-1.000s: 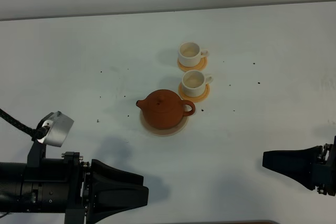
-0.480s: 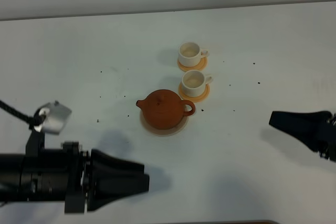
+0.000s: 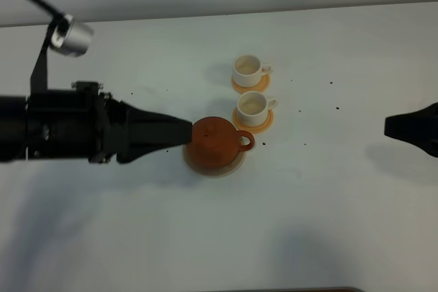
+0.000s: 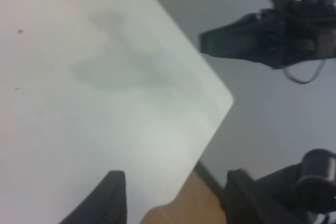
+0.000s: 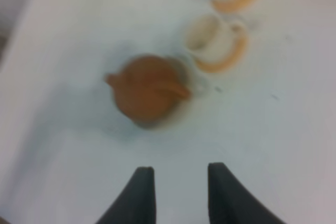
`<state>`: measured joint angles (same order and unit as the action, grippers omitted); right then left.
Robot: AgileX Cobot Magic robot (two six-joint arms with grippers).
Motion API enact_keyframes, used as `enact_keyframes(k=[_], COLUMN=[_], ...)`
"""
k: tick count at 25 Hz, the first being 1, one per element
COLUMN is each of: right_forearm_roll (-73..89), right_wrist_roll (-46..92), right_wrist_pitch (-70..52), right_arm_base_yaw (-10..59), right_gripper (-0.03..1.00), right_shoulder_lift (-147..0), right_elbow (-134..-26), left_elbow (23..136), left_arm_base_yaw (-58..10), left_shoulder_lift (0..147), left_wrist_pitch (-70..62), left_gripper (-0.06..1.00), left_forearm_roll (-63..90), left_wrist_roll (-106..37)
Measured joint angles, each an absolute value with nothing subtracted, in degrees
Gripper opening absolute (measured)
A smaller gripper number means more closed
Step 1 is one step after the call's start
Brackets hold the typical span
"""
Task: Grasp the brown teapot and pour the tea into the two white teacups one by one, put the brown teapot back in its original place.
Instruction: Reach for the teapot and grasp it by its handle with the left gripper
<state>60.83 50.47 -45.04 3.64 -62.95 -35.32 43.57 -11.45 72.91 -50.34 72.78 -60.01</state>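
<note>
The brown teapot (image 3: 217, 143) sits on its pale tan saucer (image 3: 216, 169) mid-table, handle toward the right. The two white teacups (image 3: 247, 69) (image 3: 252, 105) stand just behind it, each on a small orange coaster. My left gripper (image 3: 186, 131) hangs high over the table, and its tip overlaps the teapot's spout in the exterior view. In the left wrist view the left gripper (image 4: 176, 198) is open over a table corner with nothing between its fingers. My right gripper (image 3: 391, 126) is at the right edge. The right wrist view shows it (image 5: 181, 192) open, with the teapot (image 5: 148, 87) and cups (image 5: 212, 38) ahead.
Small dark specks (image 3: 335, 108) dot the white table. The table's far edge (image 3: 274, 11) meets a grey wall. The left wrist view shows a table corner (image 4: 223, 98), grey floor beyond it, and the right arm (image 4: 252, 40) in the distance.
The left arm has risen and swung from the front left toward the middle, so its tip now overlaps the teapot's spout. The right gripper has drawn back toward the right edge and farther up the view.
</note>
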Motion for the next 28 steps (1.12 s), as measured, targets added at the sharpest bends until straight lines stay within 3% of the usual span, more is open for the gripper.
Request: enact_keyframes(k=[3,14,22,28], right_forearm_roll=[54.42,39.60,17.42,8.09], right_wrist_roll=[46.07,32.58,12.28,4.52], right_wrist_pitch=[-44.61,-44.51,-55.69,-64.92], right_arm_base_yaw=[3.64,3.64,3.64,3.64], right_gripper=[0.24,0.24,0.24,0.24], right_shoulder_lift=[-62.95,-62.95,-52.04,-38.42], right_elbow=[-35.37,-35.54,-35.61,-35.61], left_elbow=[48.20,66.03,67.09,67.14], left_arm_base_yaw=[-12.52,-27.73,-28.69,-28.69], left_shoulder_lift=[78.21,97.09,98.22,98.33], left_wrist_pitch=[-49.88,-45.66,-41.01,-38.20], left_gripper=[0.43,0.43,0.43,0.43], left_forearm_roll=[69.76,49.73,44.92,44.17], left_wrist_roll=[-57.08,-42.01,-38.58,-38.52])
